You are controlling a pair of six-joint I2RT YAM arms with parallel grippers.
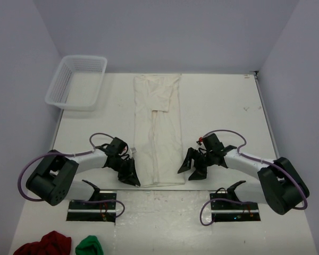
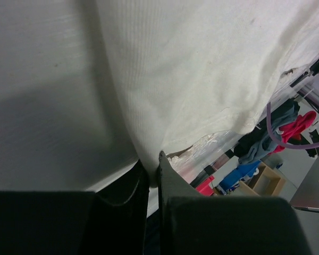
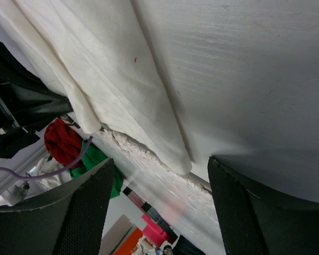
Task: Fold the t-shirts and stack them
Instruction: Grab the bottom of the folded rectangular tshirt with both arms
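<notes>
One off-white t-shirt (image 1: 158, 130) lies as a long narrow strip down the middle of the table, collar end far, hem end near. My left gripper (image 1: 132, 178) is at the hem's left corner. In the left wrist view its jaws (image 2: 151, 162) are shut on a pinch of the t-shirt (image 2: 202, 69) edge. My right gripper (image 1: 191, 170) stands open just right of the hem's right corner. In the right wrist view that corner of the t-shirt (image 3: 111, 79) lies between the spread fingers (image 3: 85, 207) without touching them.
A white mesh basket (image 1: 77, 82) sits at the far left corner. A dark red cloth bundle (image 1: 45, 244) and a small green one (image 1: 90, 246) lie at the near left. The table's chipped near edge (image 3: 149, 164) runs just under the hem.
</notes>
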